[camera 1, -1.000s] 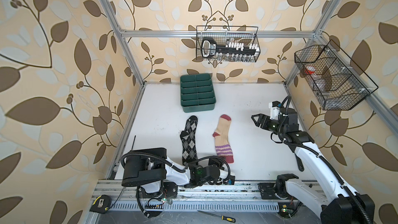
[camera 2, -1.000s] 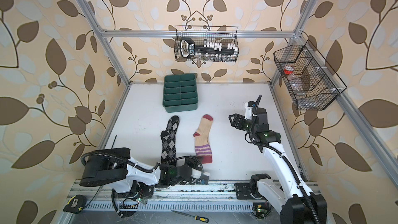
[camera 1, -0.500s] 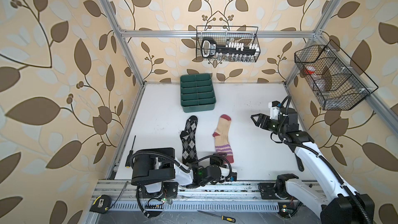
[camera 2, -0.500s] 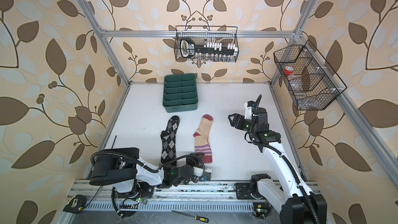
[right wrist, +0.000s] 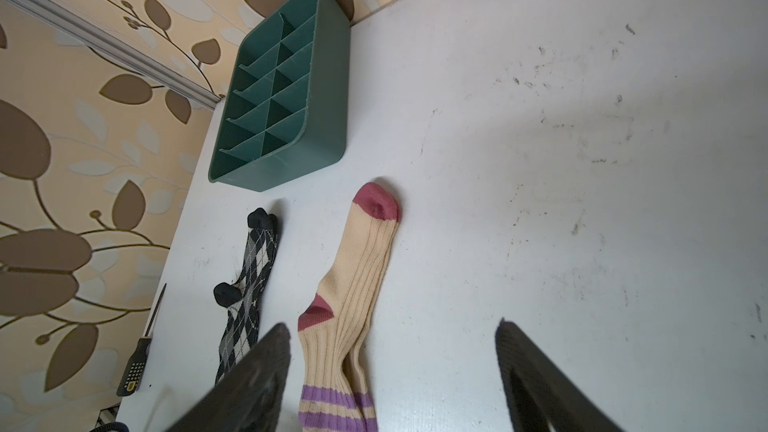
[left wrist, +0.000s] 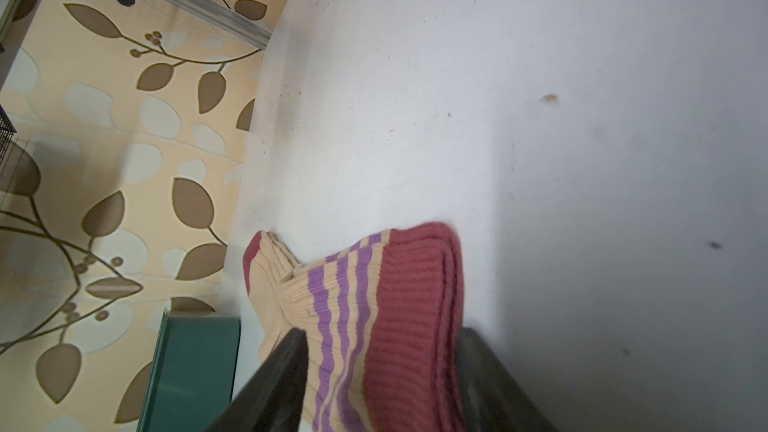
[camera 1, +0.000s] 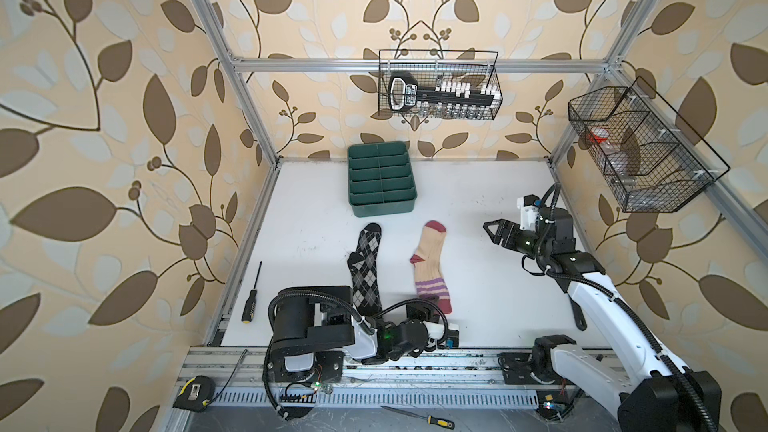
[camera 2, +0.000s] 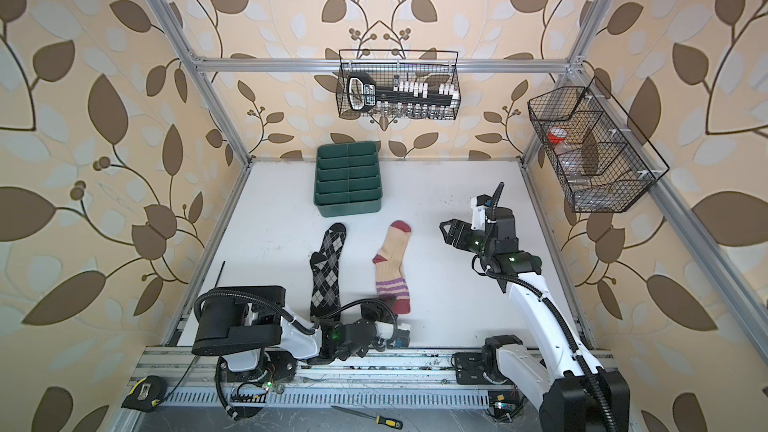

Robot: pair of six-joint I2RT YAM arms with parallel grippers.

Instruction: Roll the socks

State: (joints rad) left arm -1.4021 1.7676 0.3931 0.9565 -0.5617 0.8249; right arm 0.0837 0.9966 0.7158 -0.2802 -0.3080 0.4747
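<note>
The left gripper (left wrist: 381, 332) sits at the maroon cuff of the beige sock (camera 1: 430, 259). Its 2 fingers (left wrist: 286, 367) stand 1 on each side of the cuff, with ribbed fabric filling the gap between them. The fabric puckers beside 1 finger, but I cannot tell whether they pinch it or merely straddle it. From those fingers the sock's long axis runs straight ahead: cuff nearest, then purple stripes, heel, and the maroon toe farthest, toward the green tray (camera 1: 382, 209). A roll would likely travel forward along that line. The argyle sock (camera 1: 368, 268) lies roughly parallel, off to one side of the fingers and apart from the beige one. The right gripper (camera 1: 493, 231) hangs well apart from both socks, fingers spread wide and empty, so the left arm is much nearer.
</note>
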